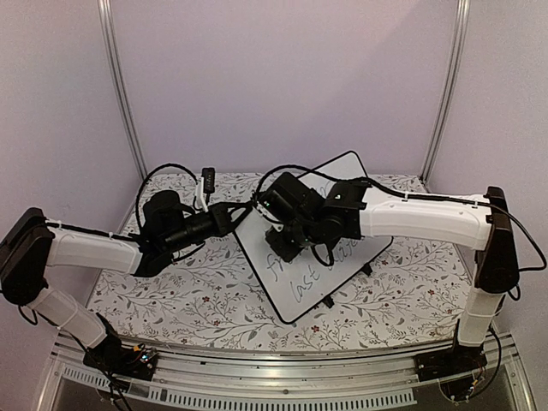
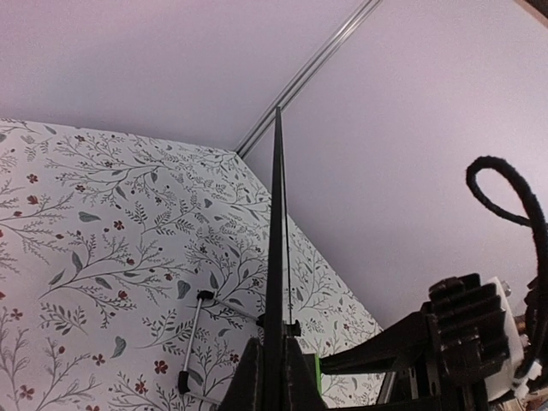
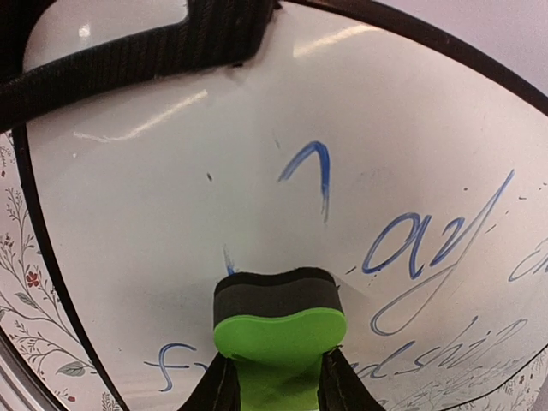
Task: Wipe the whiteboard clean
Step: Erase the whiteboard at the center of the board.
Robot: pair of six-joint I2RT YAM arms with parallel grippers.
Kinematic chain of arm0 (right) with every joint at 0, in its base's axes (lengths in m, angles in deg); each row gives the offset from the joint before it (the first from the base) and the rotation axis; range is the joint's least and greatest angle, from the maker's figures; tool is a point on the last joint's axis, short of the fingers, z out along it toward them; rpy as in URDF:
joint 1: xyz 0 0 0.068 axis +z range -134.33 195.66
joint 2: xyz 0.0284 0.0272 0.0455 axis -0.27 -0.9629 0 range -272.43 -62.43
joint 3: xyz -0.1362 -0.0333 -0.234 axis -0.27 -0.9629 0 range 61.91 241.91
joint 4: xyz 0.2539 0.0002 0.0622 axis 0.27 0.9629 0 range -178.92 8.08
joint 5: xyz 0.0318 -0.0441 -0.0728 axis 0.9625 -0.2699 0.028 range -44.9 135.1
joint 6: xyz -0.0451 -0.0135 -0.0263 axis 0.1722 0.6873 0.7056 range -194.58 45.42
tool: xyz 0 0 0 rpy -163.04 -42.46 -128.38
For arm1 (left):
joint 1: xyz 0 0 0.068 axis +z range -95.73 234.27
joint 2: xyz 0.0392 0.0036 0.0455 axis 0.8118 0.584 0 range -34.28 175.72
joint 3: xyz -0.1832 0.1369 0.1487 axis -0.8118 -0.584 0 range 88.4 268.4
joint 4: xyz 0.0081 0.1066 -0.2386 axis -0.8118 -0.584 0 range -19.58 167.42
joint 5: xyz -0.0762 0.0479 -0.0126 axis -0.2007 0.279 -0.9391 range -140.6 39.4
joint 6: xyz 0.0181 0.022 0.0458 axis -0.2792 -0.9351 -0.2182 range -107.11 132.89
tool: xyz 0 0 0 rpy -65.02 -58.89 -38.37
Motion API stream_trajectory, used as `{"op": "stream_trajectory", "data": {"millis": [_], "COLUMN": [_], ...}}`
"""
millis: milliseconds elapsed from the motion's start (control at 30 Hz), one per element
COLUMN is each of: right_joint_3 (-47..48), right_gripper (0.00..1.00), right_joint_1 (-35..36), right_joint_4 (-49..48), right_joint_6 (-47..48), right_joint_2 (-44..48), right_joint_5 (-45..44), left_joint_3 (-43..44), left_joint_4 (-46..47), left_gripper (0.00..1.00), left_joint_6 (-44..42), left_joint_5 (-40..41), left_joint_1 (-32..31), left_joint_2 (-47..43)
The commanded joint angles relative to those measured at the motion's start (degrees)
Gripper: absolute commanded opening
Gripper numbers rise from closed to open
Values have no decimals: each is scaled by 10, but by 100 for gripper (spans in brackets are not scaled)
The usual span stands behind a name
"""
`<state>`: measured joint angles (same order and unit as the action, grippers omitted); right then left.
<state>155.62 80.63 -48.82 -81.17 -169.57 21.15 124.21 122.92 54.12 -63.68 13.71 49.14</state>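
The table (image 1: 205, 300) is covered in a white cloth printed with grey leafy sprigs and little red flowers, and a metal rail (image 1: 282, 377) runs along its near edge. Plain pale lilac walls (image 1: 282, 77) close the space in. I count two silver posts, one at 11 o'clock (image 1: 120, 86) and one at 1 o'clock (image 1: 447, 86).

There is one whiteboard (image 1: 300, 291), black-rimmed, in the middle of the table. Its long side runs from 2 o'clock down to 8 o'clock. From above I can read two lines of blue handwriting (image 1: 295, 274) on its lower half. The view from the right wrist shows more loops and strokes, but I can't make out every word.

There are two arms. The left one reaches in from 8 o'clock and the right one from 4 o'clock.

The left gripper (image 1: 238, 214) is pinched tight on the whiteboard's rim at the 9 o'clock side. In its own camera the rim runs edge-on straight up from between the closed fingers (image 2: 248, 385).

The right gripper (image 3: 278, 377) is nearly closed around the one eraser (image 3: 278, 321), a green block with a dark pad, gripped by its sides. The pad is set against the white face near the board's upper middle, just above the first word.

Several thin silver rods joined by black corners show beside the board. I can't tell whether they are fixed to the board.
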Motion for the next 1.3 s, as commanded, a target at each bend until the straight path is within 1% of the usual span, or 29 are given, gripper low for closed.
{"op": "stream_trajectory", "data": {"millis": [0, 233, 367, 600, 800, 933, 1067, 1267], "right_joint_3": [48, 123, 145, 107, 42, 14, 27, 91], "right_gripper": [29, 29, 30, 29, 29, 29, 29, 29], "right_joint_1": [-7, -7, -7, -7, -7, -7, -8, -7], "right_joint_4": [6, 23, 36, 63, 58, 42, 37, 43], "right_joint_6": [18, 39, 45, 19, -9, -21, -16, 2], "right_joint_2": [-20, -57, -71, -68, -41, -24, -28, -57], "right_joint_5": [14, -3, -9, 10, 15, 21, 17, -1], "left_joint_3": [-6, -5, -5, -6, -6, -5, -6, -6], "left_joint_4": [21, 23, 23, 24, 24, 26, 26, 27], "left_gripper": [0, 0, 0, 0, 0, 0, 0, 0], "left_joint_6": [-25, -25, -25, -25, -25, -25, -26, -27], "left_joint_5": [-32, -35, -35, -34, -34, -36, -38, -39], "left_joint_1": [-10, -9, -9, -10, -9, -9, -10, -10], "left_joint_2": [11, 10, 12, 12, 12, 14, 15, 14]}}
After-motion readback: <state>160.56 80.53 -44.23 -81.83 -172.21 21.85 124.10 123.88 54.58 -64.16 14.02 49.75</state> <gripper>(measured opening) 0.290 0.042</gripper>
